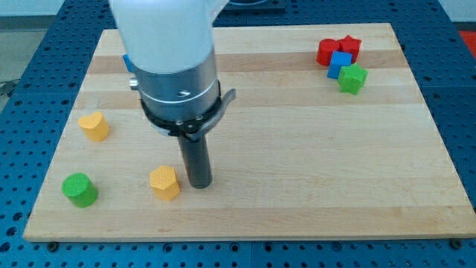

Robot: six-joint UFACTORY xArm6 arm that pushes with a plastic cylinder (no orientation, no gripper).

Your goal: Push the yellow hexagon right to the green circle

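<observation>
The yellow hexagon (165,182) lies near the view's bottom left on the wooden board (297,149). The green circle (79,189) sits farther to the left, near the board's bottom left corner. My tip (198,182) rests on the board just right of the yellow hexagon, close to it or touching its right side. The arm's white and grey body rises above the tip and hides part of the board's top left.
A yellow heart-shaped block (94,126) lies at the left edge, above the green circle. At the top right is a cluster: a red block (328,52), a red star (349,48), a blue cube (341,64) and a green star (352,78).
</observation>
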